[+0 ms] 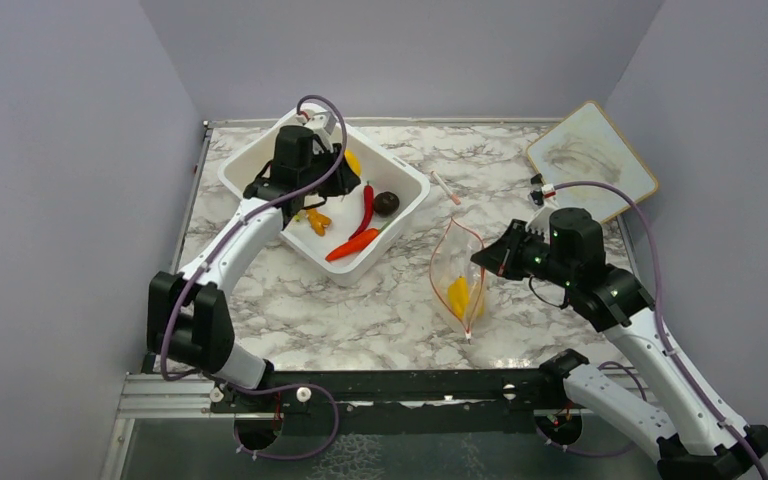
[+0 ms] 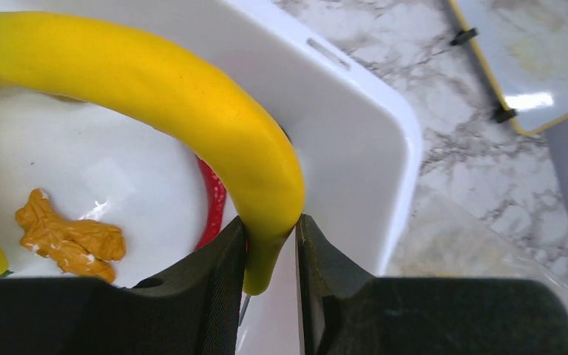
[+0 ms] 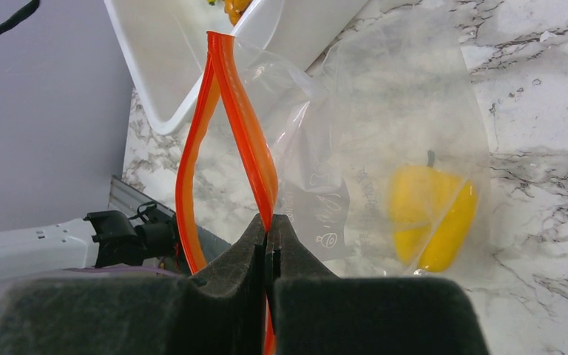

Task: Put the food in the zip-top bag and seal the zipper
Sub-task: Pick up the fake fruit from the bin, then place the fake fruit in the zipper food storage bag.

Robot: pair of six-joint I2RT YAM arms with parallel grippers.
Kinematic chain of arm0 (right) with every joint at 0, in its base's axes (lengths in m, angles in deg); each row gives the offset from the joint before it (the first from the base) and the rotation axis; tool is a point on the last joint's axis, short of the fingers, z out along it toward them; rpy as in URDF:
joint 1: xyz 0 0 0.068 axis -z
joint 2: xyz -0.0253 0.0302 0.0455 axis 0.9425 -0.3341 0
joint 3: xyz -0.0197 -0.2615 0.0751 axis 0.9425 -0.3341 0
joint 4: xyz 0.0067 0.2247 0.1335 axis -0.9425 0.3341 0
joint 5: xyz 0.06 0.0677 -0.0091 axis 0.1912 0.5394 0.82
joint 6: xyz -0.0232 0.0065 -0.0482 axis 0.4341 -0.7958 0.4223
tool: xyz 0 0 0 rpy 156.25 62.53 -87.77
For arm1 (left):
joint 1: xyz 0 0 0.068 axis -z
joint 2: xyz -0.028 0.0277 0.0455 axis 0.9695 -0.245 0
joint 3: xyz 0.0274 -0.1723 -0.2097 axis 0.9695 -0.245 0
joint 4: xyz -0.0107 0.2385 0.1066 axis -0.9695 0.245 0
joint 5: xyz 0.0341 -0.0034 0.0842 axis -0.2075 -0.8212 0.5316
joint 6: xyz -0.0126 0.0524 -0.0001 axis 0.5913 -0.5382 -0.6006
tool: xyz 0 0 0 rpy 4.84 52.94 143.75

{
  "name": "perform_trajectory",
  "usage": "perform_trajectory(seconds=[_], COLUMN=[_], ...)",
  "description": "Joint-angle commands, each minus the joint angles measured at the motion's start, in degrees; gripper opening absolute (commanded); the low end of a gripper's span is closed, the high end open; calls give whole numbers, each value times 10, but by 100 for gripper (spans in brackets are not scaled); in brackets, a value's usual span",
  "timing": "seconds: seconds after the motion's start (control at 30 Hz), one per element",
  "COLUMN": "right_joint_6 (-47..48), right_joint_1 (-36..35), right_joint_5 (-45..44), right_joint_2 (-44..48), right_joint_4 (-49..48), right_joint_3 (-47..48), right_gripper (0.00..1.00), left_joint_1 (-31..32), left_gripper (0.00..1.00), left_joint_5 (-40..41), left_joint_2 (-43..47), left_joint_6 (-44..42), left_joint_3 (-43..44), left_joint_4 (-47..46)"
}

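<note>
In upper-left tub [image 1: 260,160]: left end effector [image 2: 272,248], slightly parted, gripped banana [image 2: 192,103] tip.
Centre right: right end effector [image 3: 268,233] closed tight on zipper [image 3: 242,133].

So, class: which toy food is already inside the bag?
The yellow pepper; the banana, chili, carrot and brown fruit are at the white tub.

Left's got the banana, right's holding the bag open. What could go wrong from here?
The left gripper pinches the banana only near its tip, so it could pivot or slip while lifted out of the white tub. The right gripper holds one lip of the zipper, leaving the bag mouth wide open; the long banana may snag there or on the yellow pepper inside.
</note>
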Motion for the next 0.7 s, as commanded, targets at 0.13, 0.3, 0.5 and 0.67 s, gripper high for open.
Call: perform_trajectory(seconds=[0.13, 0.3, 0.5, 0.67], right_joint_6=[-24, -45, -70, -91], right_joint_1=[2, 2, 2, 2], right_joint_5=[27, 38, 43, 44], right_joint_2=[-9, -7, -3, -7], right_joint_4=[-42, -59, -78, -99], right_joint_3=[-11, -24, -41, -52], right_gripper=[1, 1, 1, 1], left_joint_1=[5, 11, 39, 57], left_gripper=[0, 0, 0, 0], left_joint_5=[-129, -210, -270, -297], left_joint_2=[125, 169, 222, 272], left_joint_6=[45, 85, 140, 215], left_joint_3=[-56, -85, -107, -133], left_joint_4=[-27, -33, -51, -96])
